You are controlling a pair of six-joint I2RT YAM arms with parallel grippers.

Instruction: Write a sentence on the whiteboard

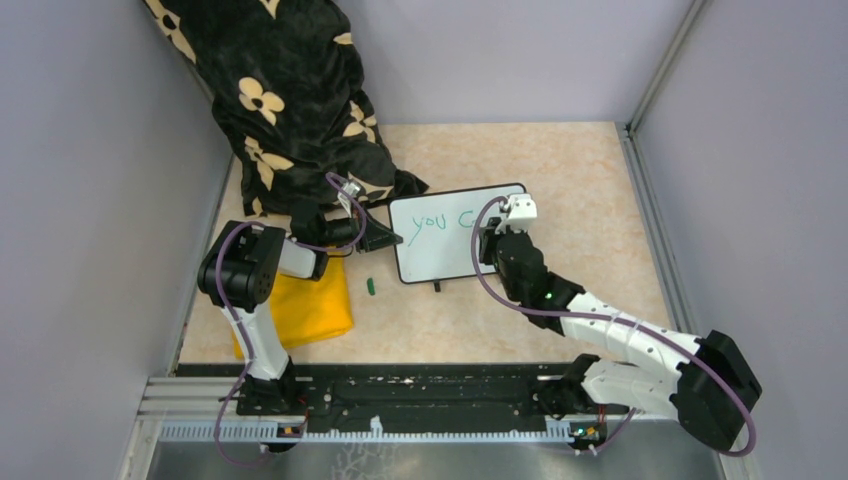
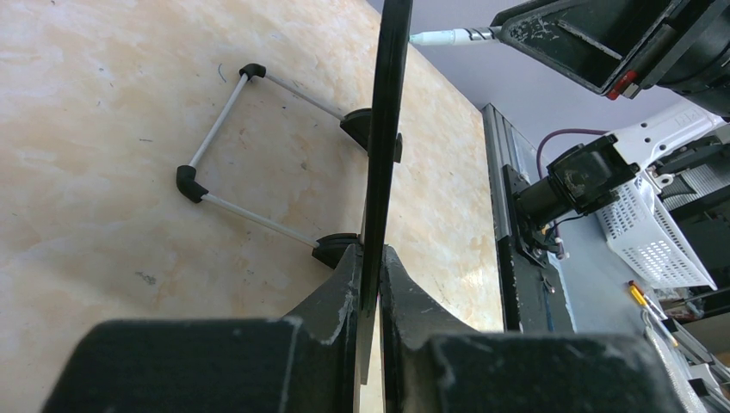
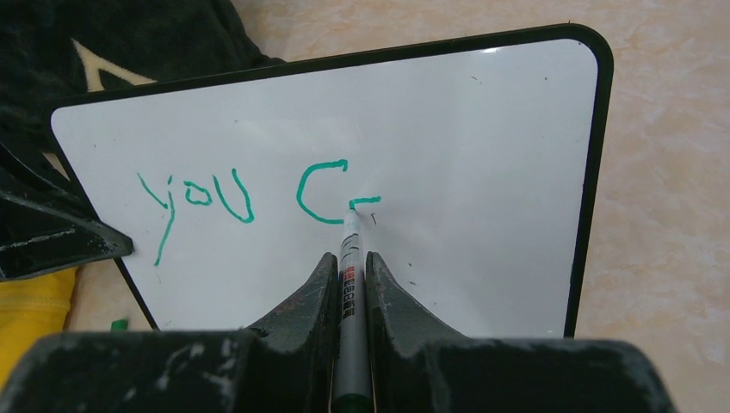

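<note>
- Nearest you, at 7 o'clock on the counter [image 1: 590,190], a folded yellow cloth [image 1: 318,308] lies beside the left arm. A small green piece [image 1: 370,286], probably a cap, sits just at its 3 o'clock side.
- Your right fingers [image 3: 312,297] are clamped on a marker [image 3: 351,258], barrel between them. Its tip touches the whiteboard [image 1: 440,255].
- The whiteboard stands mid-counter, propped on a wire stand [image 2: 215,146], with its long axis running 9 to 3 o'clock.
- Your left fingers [image 2: 346,291] are pinched on its 9 o'clock edge, steadying it. The right arm alone is placed to write.
- The sentence [image 3: 250,200] so far reads "you C", plus a short fresh stroke at the tip.
- Bare white lies at 3 o'clock from the tip and along the whole lower half. I judge that the next strokes run toward 3 o'clock, then drop to a second line.
- Farthest, at 11 o'clock, a black flowered cloth [image 1: 290,100] is heaped near the board's far left corner.
</note>
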